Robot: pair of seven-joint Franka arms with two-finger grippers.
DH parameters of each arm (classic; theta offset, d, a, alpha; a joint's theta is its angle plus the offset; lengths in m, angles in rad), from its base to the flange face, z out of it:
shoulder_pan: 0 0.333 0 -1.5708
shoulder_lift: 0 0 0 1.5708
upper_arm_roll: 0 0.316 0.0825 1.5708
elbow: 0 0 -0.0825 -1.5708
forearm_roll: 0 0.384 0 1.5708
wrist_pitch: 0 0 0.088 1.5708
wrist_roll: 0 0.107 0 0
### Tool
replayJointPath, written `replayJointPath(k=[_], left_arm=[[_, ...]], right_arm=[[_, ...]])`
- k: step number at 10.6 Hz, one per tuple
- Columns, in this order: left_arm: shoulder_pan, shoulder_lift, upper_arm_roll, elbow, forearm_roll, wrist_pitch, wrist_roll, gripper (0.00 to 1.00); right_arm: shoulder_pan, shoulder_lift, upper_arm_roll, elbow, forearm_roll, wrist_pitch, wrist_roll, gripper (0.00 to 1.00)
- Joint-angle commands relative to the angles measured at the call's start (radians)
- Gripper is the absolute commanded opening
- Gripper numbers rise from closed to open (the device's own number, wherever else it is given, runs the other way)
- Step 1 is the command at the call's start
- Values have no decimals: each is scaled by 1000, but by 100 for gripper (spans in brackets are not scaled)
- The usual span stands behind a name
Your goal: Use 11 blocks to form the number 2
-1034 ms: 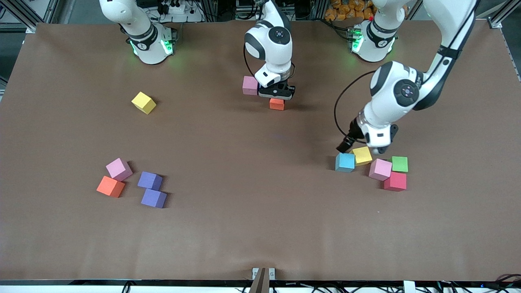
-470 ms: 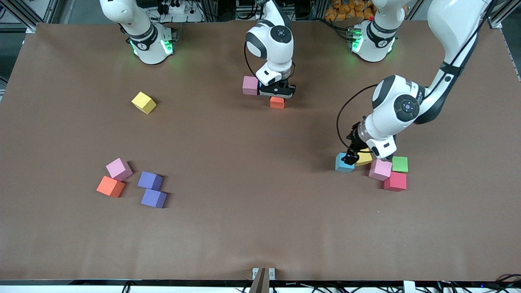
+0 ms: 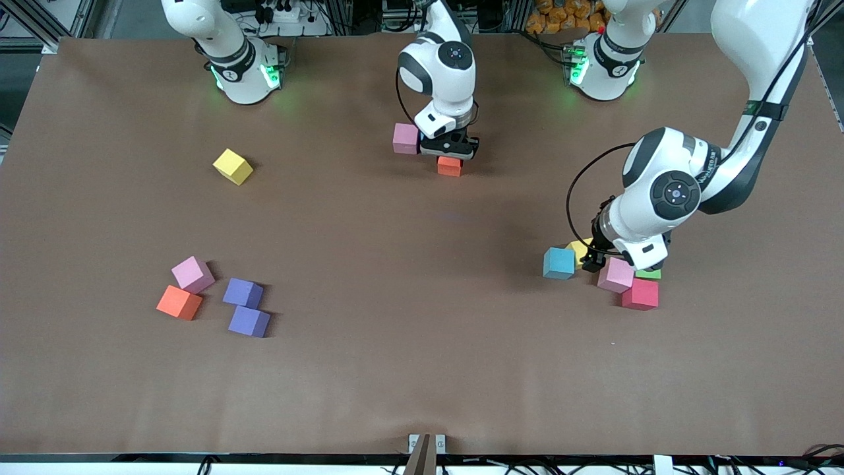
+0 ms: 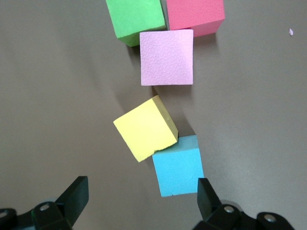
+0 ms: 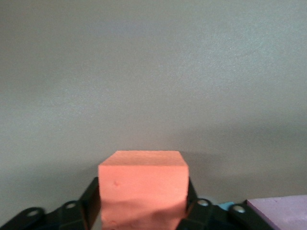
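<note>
My right gripper [image 3: 449,157] stands low at the table's middle toward the robots, its fingers opening on both sides of an orange block [image 3: 449,166] [image 5: 142,184] that rests on the table beside a pink block [image 3: 405,138]. My left gripper [image 3: 593,260] [image 4: 141,201] hangs open and low over a cluster: a tilted yellow block [image 3: 579,249] [image 4: 145,128], a blue block [image 3: 559,262] [image 4: 177,165], a pink block [image 3: 616,274] [image 4: 167,57] and a red block [image 3: 640,294] [image 4: 195,17]. One finger [image 4: 207,196] stands by the blue block's corner.
A green cube [image 3: 649,273] [image 4: 133,19] touches the pink and red blocks, partly hidden by the left wrist. Toward the right arm's end lie a lone yellow block [image 3: 233,166], a pink [image 3: 192,274], an orange [image 3: 179,302] and two purple blocks [image 3: 242,292] [image 3: 249,321].
The left arm has swung toward its own end of the table, now covering most of the yellow block. The right gripper has barely moved at the orange block.
</note>
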Motion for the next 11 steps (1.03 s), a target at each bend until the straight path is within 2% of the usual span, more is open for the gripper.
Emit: replayJointPath(k=[1,5,11], left_arm=[[-21,46,-2,32,30,-28,-165,100],[-26,100,-3,31,34,-12,-315,100],[-18,100,-2,-20,39,152,-360,100]], right_arm=[[7,11,-13,13,-12,2,39,99],[-21,4,-24,20,-15,-3,-2,100],[-28,7,-18,25,-14,22,-10,100]])
